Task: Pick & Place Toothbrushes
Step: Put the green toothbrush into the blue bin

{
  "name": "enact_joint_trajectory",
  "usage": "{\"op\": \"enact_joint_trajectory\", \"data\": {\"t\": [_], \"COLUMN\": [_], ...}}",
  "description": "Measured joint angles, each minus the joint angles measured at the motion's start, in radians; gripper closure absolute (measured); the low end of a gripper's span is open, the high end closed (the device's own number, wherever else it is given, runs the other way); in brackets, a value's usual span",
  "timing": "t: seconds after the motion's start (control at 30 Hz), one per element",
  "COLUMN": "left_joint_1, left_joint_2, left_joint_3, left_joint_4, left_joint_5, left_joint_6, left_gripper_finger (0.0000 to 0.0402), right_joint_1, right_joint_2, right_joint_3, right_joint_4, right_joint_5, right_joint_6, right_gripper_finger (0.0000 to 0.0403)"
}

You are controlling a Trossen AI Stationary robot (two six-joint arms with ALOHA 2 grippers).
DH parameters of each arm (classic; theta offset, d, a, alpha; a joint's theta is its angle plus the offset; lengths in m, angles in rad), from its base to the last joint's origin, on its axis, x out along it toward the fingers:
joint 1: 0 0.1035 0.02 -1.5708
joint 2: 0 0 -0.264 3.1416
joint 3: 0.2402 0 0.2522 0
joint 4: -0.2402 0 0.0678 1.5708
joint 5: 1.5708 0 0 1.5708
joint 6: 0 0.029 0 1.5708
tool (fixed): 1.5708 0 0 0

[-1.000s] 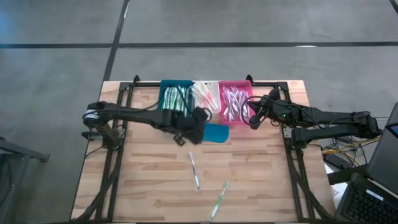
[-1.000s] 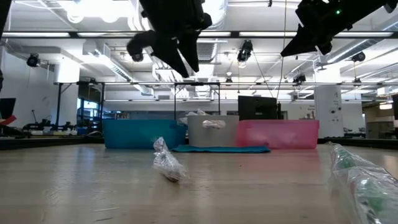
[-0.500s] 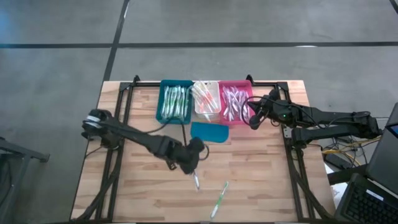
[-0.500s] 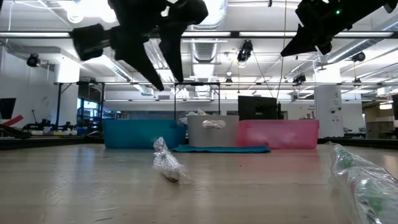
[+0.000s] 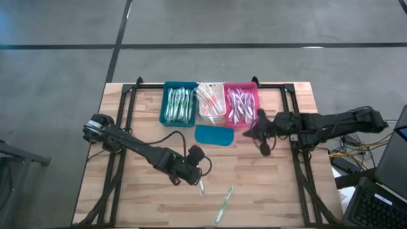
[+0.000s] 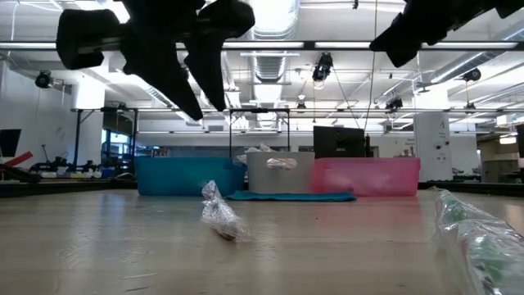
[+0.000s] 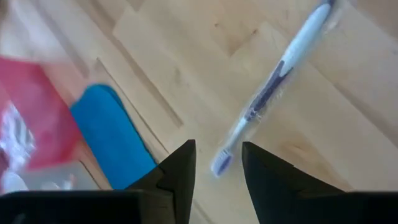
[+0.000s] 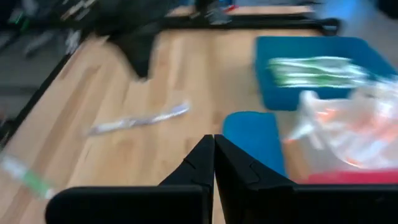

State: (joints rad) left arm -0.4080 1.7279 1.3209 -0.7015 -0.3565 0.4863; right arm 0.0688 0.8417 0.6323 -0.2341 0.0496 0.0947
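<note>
Two wrapped toothbrushes lie flat on the wooden table: a white-and-purple one [image 7: 273, 81] and a green one [image 5: 224, 203] nearer the front edge. Several more fill the teal bin [image 5: 180, 104], the clear bin [image 5: 211, 102] and the pink bin [image 5: 241, 105] at the back. My left gripper [image 7: 217, 163] hangs open well above the purple toothbrush [image 6: 219, 215], one end of which shows between the fingertips in the wrist view. My right gripper [image 5: 262, 141] is shut and holds nothing, in the air in front of the pink bin.
A flat teal lid [image 5: 214, 135] lies on the table just in front of the bins. Black frame rails [image 5: 121, 146] run along the table's left and right sides. Bare wood stretches across the near left part of the table.
My left gripper has swung from in front of the teal bin toward the table's near edge and sunk somewhat, stopping over the purple toothbrush. My right gripper, still shut, has turned and come away from the pink bin toward the table's middle.
</note>
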Motion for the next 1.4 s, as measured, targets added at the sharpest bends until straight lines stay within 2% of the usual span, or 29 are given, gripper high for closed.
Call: {"op": "enact_joint_trajectory", "data": {"t": [0.17, 0.37, 0.53, 0.73, 1.03, 1.23, 1.4], "left_joint_1": [-0.002, -0.003, -0.002, -0.002, -0.002, -0.002, -0.002], "left_joint_2": [-0.005, -0.035, -0.076, -0.183, -0.374, -0.447, -0.461], "left_joint_3": [-0.001, -0.001, -0.03, -0.149, -0.345, -0.394, -0.394], "left_joint_4": [-0.074, -0.169, -0.196, -0.183, -0.034, 0.044, 0.059], "left_joint_5": [0.026, 0.026, 0.019, -0.053, -0.095, -0.113, -0.158], "left_joint_6": [-0.142, -0.318, -0.437, -0.544, -0.689, -0.709, -0.725], "left_gripper_finger": [0.0266, 0.027, 0.0277, 0.0288, 0.0295, 0.0294, 0.0294], "right_joint_1": [0.154, 0.314, 0.382, 0.427, 0.446, 0.462, 0.486], "right_joint_2": [0.133, 0.312, 0.463, 0.651, 0.885, 1.021, 1.098], "right_joint_3": [0.0, 0.0, 0.081, 0.241, 0.504, 0.665, 0.751], "right_joint_4": [0.061, 0.199, 0.243, 0.084, -0.21, -0.44, -0.502], "right_joint_5": [-0.001, 0.0, 0.065, 0.084, 0.084, 0.082, 0.07], "right_joint_6": [-0.121, -0.391, -0.338, -0.334, -0.28, -0.251, -0.244], "right_gripper_finger": [0.0394, 0.0394, 0.0394, 0.0365, 0.0261, 0.0213, 0.0196]}}
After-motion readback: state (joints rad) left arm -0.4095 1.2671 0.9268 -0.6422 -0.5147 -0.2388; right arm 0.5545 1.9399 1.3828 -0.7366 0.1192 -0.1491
